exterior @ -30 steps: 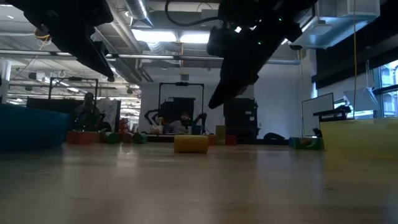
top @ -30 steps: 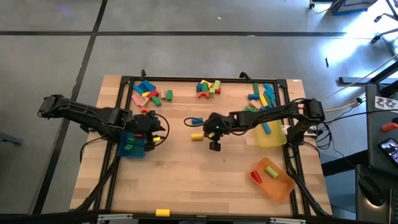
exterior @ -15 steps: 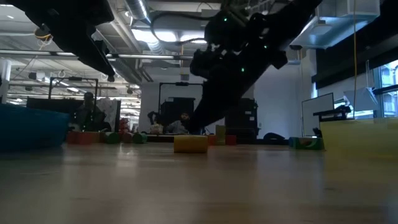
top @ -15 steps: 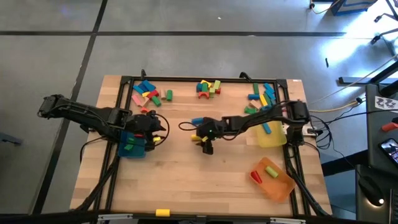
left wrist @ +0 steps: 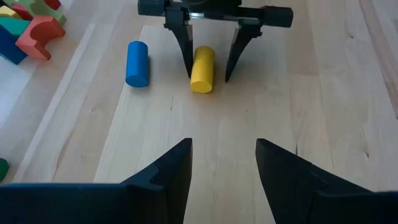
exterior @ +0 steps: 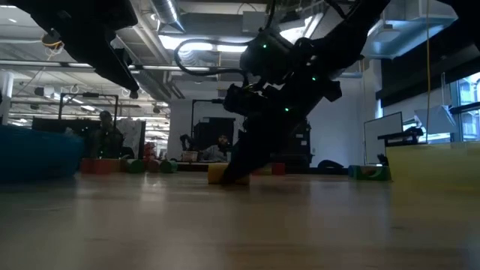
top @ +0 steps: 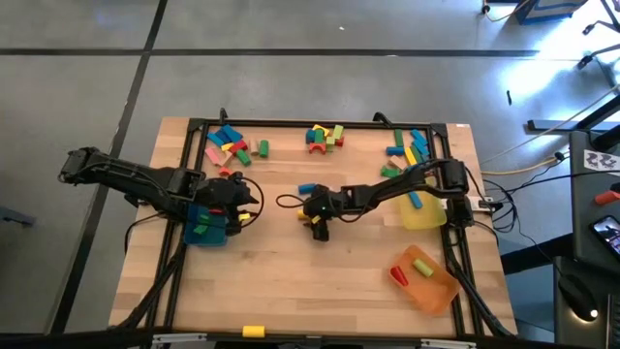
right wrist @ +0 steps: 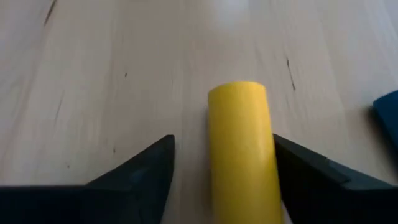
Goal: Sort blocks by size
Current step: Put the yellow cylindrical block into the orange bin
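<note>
One yellow cylinder (left wrist: 202, 68) lies on its side mid-table, between the spread fingers of the right gripper (left wrist: 208, 70), which straddles it without clamping; a blue cylinder (left wrist: 137, 63) lies just beside. Left gripper (left wrist: 222, 168): fingers apart, holding nothing, above the teal tray (top: 206, 233) at the table's left. Further blocks (top: 232, 143) are heaped along the far edge.

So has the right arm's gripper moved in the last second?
Yes. The right gripper slid leftward, away from the yellow plastic tray, and now straddles the small yellow wooden cylinder with open fingers.
</note>
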`<action>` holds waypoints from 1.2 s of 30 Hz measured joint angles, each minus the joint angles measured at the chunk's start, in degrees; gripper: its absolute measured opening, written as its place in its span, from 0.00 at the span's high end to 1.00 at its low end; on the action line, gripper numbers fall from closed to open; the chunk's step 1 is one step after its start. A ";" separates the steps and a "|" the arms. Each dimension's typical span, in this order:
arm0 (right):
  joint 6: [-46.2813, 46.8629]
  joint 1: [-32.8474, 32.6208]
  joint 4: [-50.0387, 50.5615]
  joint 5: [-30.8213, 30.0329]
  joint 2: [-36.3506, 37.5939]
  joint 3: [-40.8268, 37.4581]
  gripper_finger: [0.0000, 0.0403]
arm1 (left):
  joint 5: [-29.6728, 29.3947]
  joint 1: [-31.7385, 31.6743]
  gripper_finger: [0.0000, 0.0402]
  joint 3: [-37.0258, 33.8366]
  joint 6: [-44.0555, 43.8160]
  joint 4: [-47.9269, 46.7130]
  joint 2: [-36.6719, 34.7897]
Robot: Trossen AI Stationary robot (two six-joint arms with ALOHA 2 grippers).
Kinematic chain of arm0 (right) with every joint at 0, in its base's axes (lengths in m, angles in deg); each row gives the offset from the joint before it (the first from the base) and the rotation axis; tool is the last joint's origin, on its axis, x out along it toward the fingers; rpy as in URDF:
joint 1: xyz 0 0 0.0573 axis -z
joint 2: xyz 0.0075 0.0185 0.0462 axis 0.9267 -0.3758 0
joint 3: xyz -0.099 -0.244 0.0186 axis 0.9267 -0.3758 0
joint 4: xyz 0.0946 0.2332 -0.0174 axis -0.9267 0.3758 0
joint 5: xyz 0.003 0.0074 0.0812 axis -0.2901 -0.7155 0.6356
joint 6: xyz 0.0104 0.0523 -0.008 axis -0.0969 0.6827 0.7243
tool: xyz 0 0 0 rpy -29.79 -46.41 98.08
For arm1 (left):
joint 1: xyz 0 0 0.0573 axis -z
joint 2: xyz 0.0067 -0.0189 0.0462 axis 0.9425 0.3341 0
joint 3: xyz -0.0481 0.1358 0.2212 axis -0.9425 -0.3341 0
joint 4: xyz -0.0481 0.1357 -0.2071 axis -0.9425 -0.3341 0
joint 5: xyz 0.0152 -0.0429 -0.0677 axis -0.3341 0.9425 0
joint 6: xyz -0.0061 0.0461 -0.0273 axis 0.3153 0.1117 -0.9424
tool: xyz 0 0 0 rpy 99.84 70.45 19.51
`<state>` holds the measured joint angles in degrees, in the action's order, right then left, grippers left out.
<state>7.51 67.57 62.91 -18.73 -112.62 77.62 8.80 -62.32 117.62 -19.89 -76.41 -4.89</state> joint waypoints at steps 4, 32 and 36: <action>0.01 -0.01 -0.21 -1.48 -0.31 0.07 0.55 | 0.00 0.00 0.60 0.00 0.02 -0.02 0.00; 0.46 -1.67 10.55 -4.06 9.00 -0.30 0.65 | 0.00 0.00 0.60 0.00 0.02 -0.16 0.00; 2.22 -2.74 15.56 -4.04 12.63 -0.26 0.65 | 0.00 0.00 0.60 0.00 0.02 -0.07 0.00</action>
<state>9.73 64.84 78.47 -22.76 -100.00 77.36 8.80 -62.32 117.62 -19.87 -76.47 -4.89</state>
